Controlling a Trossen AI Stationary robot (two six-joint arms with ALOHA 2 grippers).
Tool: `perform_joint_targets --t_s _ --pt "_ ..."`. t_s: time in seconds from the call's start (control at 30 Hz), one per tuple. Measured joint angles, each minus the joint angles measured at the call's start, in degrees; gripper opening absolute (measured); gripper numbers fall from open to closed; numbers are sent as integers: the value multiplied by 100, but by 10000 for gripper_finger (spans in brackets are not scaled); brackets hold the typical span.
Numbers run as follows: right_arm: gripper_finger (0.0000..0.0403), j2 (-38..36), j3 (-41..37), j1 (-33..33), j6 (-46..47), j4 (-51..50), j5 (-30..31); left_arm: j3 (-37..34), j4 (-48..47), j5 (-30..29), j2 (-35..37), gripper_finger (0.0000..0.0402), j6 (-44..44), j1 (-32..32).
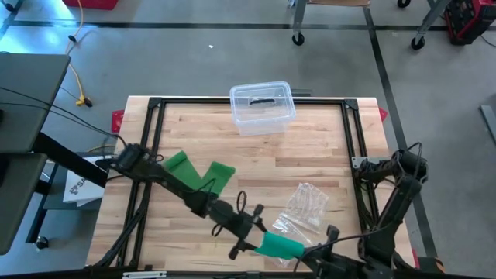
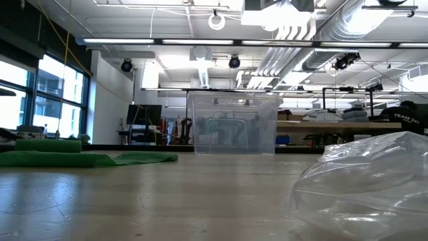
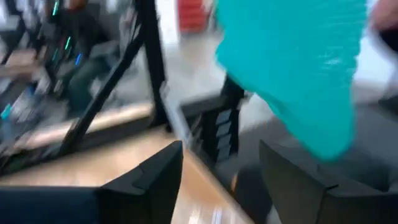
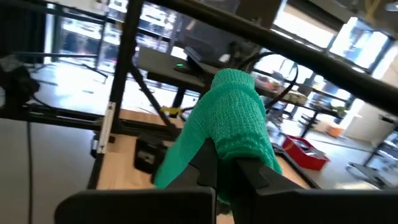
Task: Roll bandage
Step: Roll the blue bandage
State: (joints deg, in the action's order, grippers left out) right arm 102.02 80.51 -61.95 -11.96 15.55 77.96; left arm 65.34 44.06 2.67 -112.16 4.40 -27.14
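Observation:
A teal-green bandage roll (image 1: 279,246) hangs over the table's near edge, with my right gripper (image 4: 227,158) shut on it. My right gripper (image 1: 310,249) reaches in from the near right. My left gripper (image 1: 252,232) stands open just left of the roll's end. In the left wrist view the bandage (image 3: 292,68) shows beyond my left gripper (image 3: 221,155), apart from both fingers. A second green bandage (image 1: 203,170) lies partly unrolled and flat on the table's left side, also seen in the low view (image 2: 67,159). My right gripper pinches the bandage roll's lower part (image 4: 233,146) between its two fingers (image 4: 208,165), pointing about level from the table's right. The roll bulges beyond the fingertips, and a looser strip of it (image 4: 174,158) trails to one side. It is lifted clear of the tabletop.
A clear plastic box (image 1: 262,107) stands at the table's far middle. A crumpled clear plastic bag (image 1: 304,205) lies right of centre, just beyond both grippers. A black frame (image 1: 155,105) runs around the tabletop.

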Motion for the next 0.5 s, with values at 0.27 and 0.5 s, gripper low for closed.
perform_joint_targets --t_s 0.27,0.5 --pt "3 0 0 -297 451 -132 834 -4 2276 495 -664 225 -587 288" --pt "3 0 0 -178 595 -307 851 -3 2996 306 -660 225 -631 274"
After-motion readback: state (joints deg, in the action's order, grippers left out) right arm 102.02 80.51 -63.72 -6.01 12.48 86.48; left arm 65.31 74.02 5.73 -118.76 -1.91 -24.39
